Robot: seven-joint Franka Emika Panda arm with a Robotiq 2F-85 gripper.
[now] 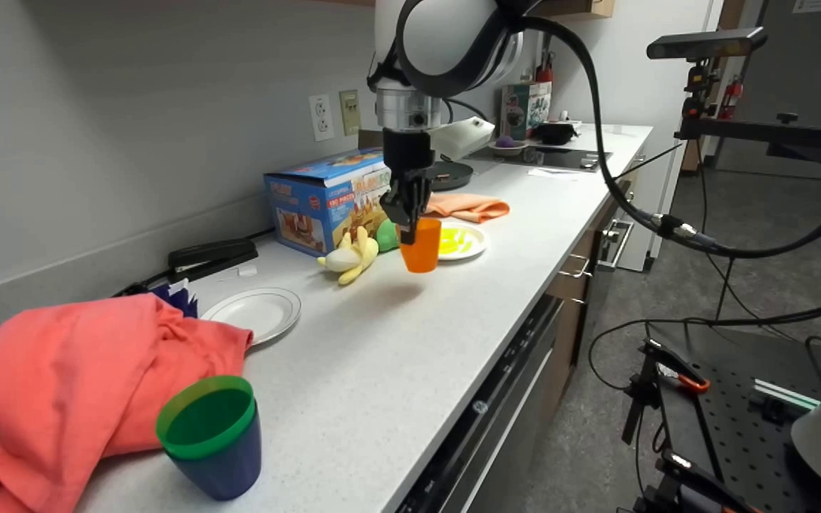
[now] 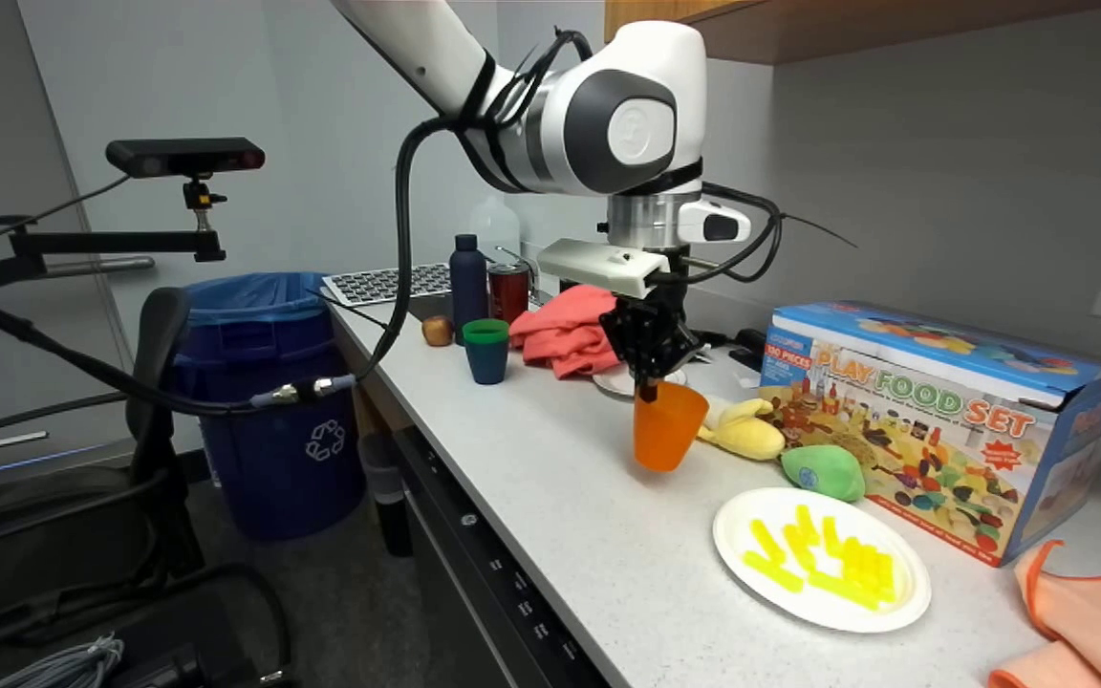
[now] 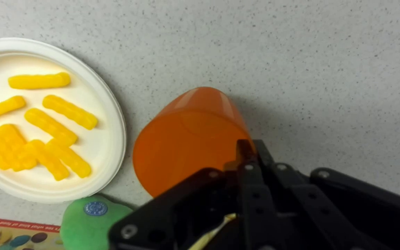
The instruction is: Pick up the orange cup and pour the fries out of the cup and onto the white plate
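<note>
I'm pinching the orange cup (image 2: 670,432) in my claw (image 2: 647,390), tips clamped on its side nr the rim. Cup's held above the bench (image 1: 353,356), slightly tilted, off to one side of the white plate (image 3: 97,147) & close to it. Fries (image 3: 50,126) are on that plate, some bunched, some loose. Green toy (image 2: 823,472) is right by the plate, yellow toy (image 2: 746,432) nr that, play food box (image 2: 904,430) behind both. Peach cloth (image 1: 469,207) lies past the plate. Other way from cup: plain plate (image 1: 257,313), coral cloth (image 1: 111,370) overlapping it in an exterior view, then green/blue cup (image 1: 212,434).
</note>
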